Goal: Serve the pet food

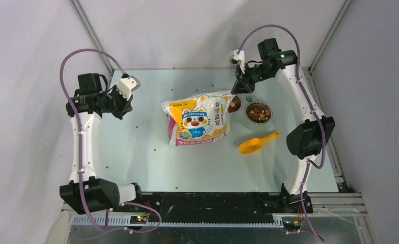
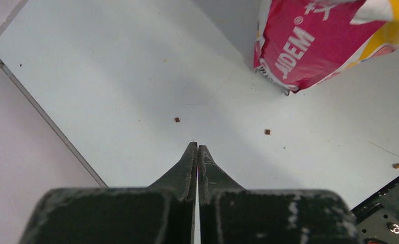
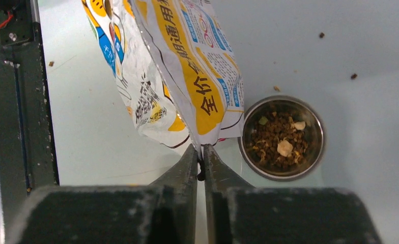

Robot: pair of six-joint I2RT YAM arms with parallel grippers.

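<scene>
The pet food (image 1: 259, 113) is brown kibble with some tan bits, filling a steel bowl (image 1: 269, 119); it also shows in the right wrist view (image 3: 276, 140). A second bowl (image 1: 235, 104) with kibble is half hidden behind the cartoon-cat bag (image 1: 200, 119). My right gripper (image 1: 238, 89) is shut on the bag's top corner (image 3: 207, 109), its fingertips (image 3: 201, 150) pinching the edge beside a bowl. My left gripper (image 1: 122, 108) is shut and empty above the table at the left (image 2: 197, 147), well away from the bag's red bottom end (image 2: 314, 46).
A yellow scoop (image 1: 257, 144) lies on the table in front of the bowls. Stray kibble bits (image 2: 177, 120) dot the table. Enclosure walls stand on the left, the right and behind. A black rail (image 1: 212, 201) runs along the near edge.
</scene>
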